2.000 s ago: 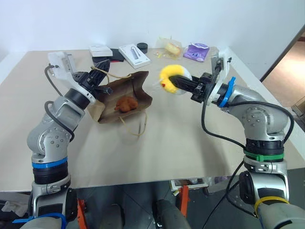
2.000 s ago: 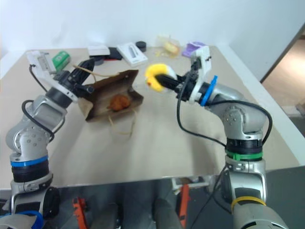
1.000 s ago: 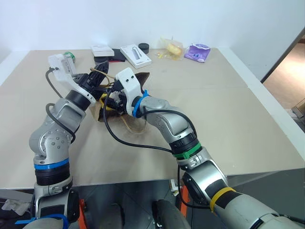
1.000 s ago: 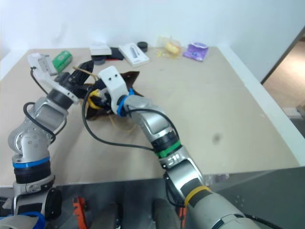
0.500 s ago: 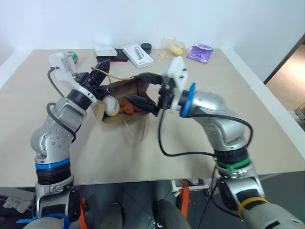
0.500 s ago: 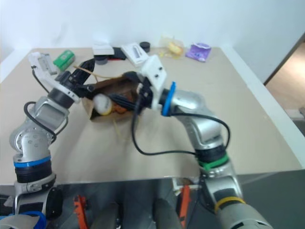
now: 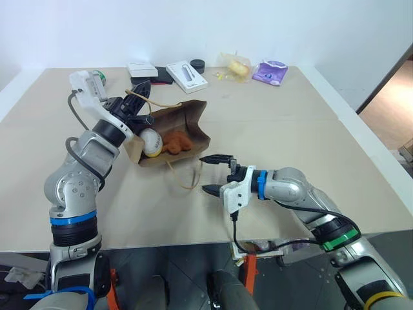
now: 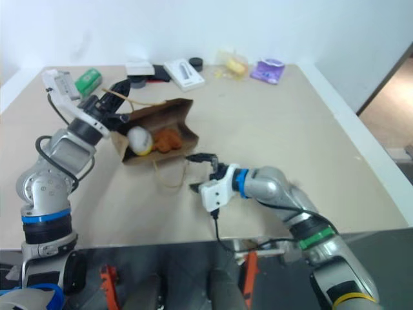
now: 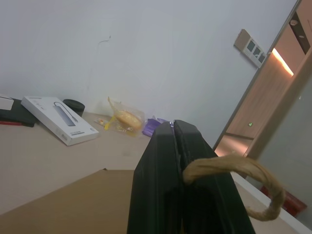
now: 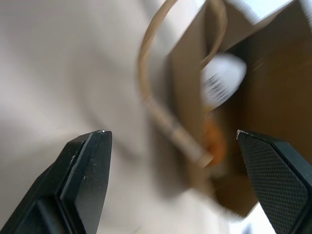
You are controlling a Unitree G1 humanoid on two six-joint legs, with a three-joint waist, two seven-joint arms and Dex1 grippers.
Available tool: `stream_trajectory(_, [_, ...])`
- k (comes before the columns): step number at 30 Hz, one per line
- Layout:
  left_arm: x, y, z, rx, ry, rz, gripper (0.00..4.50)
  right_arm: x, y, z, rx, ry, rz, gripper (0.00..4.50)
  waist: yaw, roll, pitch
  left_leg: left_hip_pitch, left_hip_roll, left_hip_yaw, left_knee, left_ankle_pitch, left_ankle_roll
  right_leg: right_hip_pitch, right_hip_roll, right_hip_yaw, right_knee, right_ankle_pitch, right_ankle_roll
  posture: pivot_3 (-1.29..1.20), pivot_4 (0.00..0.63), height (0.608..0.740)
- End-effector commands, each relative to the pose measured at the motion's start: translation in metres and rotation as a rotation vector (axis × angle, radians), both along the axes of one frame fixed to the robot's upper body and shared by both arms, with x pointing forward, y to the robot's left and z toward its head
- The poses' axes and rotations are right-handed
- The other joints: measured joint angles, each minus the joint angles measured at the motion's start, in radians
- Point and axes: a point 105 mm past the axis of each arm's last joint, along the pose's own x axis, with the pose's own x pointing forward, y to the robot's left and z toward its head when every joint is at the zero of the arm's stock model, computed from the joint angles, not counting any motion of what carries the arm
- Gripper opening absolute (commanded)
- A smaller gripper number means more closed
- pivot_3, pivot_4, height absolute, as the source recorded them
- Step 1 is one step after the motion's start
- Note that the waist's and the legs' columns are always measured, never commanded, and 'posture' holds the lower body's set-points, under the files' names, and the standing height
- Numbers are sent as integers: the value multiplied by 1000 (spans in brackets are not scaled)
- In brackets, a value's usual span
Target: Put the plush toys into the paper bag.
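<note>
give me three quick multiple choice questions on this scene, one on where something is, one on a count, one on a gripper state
1. Where is the egg-shaped plush toy?
A. inside the paper bag
B. in the right gripper
C. beside the purple packet

2. How many plush toys lie in the bag?
A. none
B. one
C. two

3. How does the left gripper stand?
A. wide open above the table
B. shut on the bag's handle
C. shut on the white box

Answers:
1. A, the yellow-and-white toy sits in the bag's open mouth.
2. C, the egg-shaped toy lies next to the brown gingerbread toy, both inside the bag.
3. B, the left wrist view shows the black fingers pressed together with the twisted paper handle coming out between them. The right gripper is open and empty over the table.
</note>
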Motion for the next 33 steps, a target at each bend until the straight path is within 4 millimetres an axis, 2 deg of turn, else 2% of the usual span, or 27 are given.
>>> stream_trajectory(1, [-6,1,18,-10,-67,-6,0,-3,12,31,122,-102,50,3891,2,0,0,0,0,0,0,0,0,0,0,0,0,0,0,0,150,740])
stream_trajectory(2, [-6,1,18,-9,-68,-5,0,-4,13,37,146,-112,54,3623,2,0,0,0,0,0,0,0,0,0,0,0,0,0,0,0,150,740])
stream_trajectory(5, [-6,2,19,-8,-68,2,0,-3,13,49,199,-122,56,2215,4,0,0,0,0,0,0,0,0,0,-1,0,0,0,0,0,150,740])
stream_trajectory(6, [-6,3,19,-8,-68,5,0,-3,12,53,213,-124,55,1929,4,0,0,0,-1,0,0,0,0,0,-1,0,0,0,1,0,150,740])
stream_trajectory(8, [-5,4,19,-10,-65,9,0,-2,9,65,251,-131,51,824,4,0,0,0,-1,0,0,0,0,1,-1,0,0,0,1,0,150,740])
stream_trajectory(10, [-5,6,21,-22,-56,11,0,-1,6,80,292,-144,46,104,3,0,0,0,-1,0,0,0,0,1,-1,0,0,0,1,0,150,740])
stream_trajectory(13, [-4,12,30,-47,-60,16,0,1,0,112,377,-174,30,104,3,0,0,0,0,-1,0,0,0,1,-1,-1,0,1,0,0,150,740])
stream_trajectory(16, [-2,16,35,-76,-53,19,0,2,-3,133,426,-189,22,104,3,0,0,0,0,-1,0,0,0,1,0,-1,0,1,0,0,150,740])
stream_trajectory(20, [-1,12,23,-59,-18,-1,0,4,-5,135,427,-174,8,104,3,0,0,0,0,-1,0,0,0,1,-1,-1,0,1,1,0,150,740])
stream_trajectory(27, [-3,10,-5,-28,69,-30,0,6,-6,119,367,-99,0,104,3,0,0,0,0,-1,0,0,0,1,-1,-1,0,1,0,0,150,740])
stream_trajectory(30, [-7,13,-17,-18,113,-38,828,2,-6,110,337,-34,8,0,3,0,0,0,0,-1,0,0,0,1,-1,-1,0,1,0,0,150,740])
stream_trajectory(31, [-8,14,-18,-17,116,-40,1319,1,-6,108,333,-16,9,0,3,0,0,0,0,-1,0,0,0,1,-1,-1,0,1,0,0,150,740])
stream_trajectory(32, [-9,15,-19,-7,121,-41,1761,0,-6,106,330,21,14,348,3,0,0,0,0,-1,0,0,0,1,-1,-1,0,1,0,0,150,740])
stream_trajectory(33, [-11,16,-19,1,122,-42,2459,-1,-6,103,326,66,17,795,3,0,0,0,0,-1,0,0,0,1,-1,-1,0,1,0,0,150,740])
